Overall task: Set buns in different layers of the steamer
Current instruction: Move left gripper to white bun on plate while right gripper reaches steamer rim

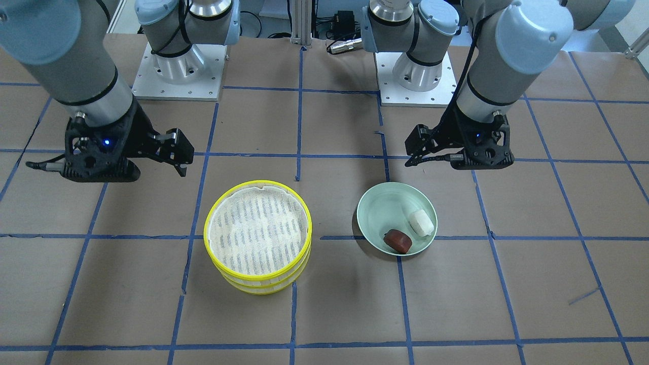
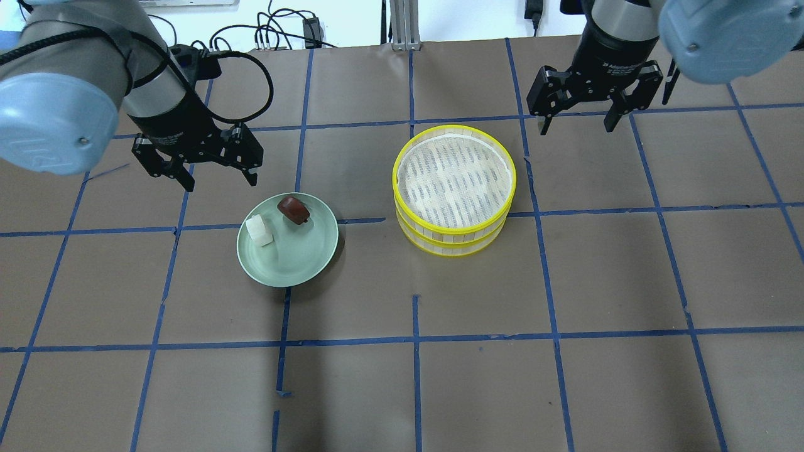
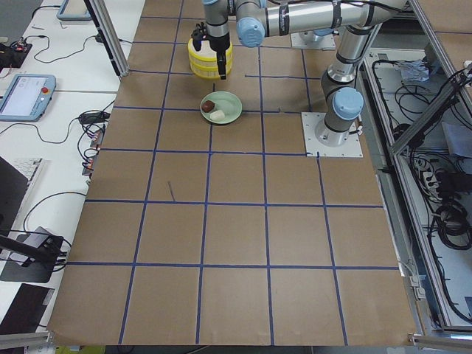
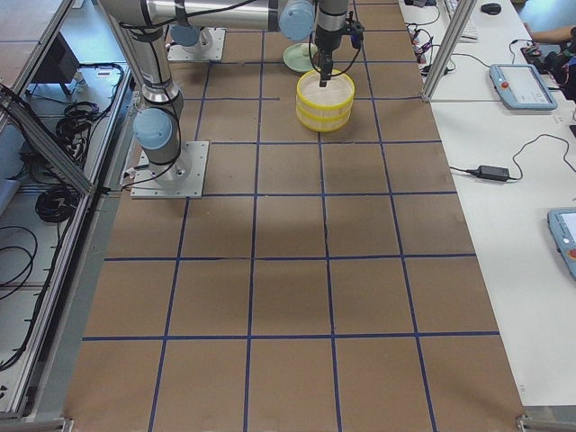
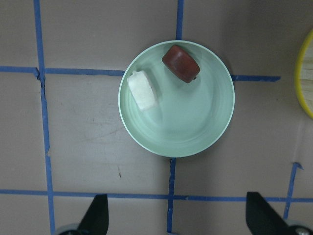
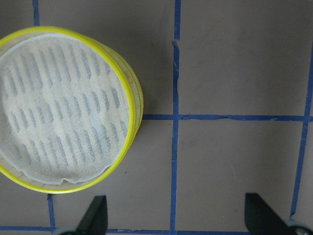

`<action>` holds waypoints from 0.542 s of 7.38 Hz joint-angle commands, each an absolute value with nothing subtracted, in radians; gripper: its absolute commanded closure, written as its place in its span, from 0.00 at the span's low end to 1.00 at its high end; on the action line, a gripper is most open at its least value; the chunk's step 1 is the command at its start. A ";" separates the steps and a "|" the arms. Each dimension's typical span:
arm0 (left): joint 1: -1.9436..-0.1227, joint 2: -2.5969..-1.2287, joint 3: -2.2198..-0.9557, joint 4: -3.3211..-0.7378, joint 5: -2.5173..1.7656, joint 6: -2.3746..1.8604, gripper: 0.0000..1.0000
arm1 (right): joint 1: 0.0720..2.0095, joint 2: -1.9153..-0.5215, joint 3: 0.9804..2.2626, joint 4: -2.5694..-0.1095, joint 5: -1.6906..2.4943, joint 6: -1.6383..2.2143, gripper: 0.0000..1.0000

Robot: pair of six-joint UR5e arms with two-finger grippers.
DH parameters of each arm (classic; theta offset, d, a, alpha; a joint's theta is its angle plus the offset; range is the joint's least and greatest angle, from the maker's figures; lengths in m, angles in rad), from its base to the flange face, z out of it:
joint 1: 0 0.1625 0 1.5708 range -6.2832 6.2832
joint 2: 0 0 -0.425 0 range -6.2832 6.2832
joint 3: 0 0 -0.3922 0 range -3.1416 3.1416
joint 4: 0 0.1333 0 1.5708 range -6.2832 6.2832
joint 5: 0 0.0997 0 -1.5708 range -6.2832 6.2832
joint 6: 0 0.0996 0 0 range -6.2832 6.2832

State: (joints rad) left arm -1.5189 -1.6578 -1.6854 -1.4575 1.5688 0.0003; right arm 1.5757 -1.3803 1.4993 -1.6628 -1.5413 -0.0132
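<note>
While steamer (image 2: 453,242) stands stacked, plate (image 2: 295,258) holds 2 buns (image 2: 259,230).

Grey arms (image 1: 76,66), pale-blue joint caps (image 1: 532,30), black cables (image 2: 270,85), black left hand (image 2: 221,183), black right hand (image 2: 576,129).

Plate (image 2: 298,257): pale green, round and shallow, standing flat.
Table (image 2: 440,389): brown paper cover, directly beneath the plate.
Tape grid (image 2: 414,342): blue lines, one crossing hidden under the plate.
Teach pendant (image 3: 26,96): on a white bench, well apart from the plate.
</note>
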 commanded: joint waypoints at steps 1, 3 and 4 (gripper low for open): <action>-1.516 -1.768 -1.698 -1.382 1.577 -0.002 0.00 | 1.586 -1.267 1.503 -1.822 -1.536 0.012 0.00; -1.514 -1.834 -1.786 -1.256 1.577 0.003 0.00 | 1.618 -1.206 1.555 -1.929 -1.546 0.061 0.00; -1.514 -1.853 -1.848 -1.155 1.578 0.014 0.00 | 1.640 -1.198 1.575 -1.956 -1.539 0.081 0.00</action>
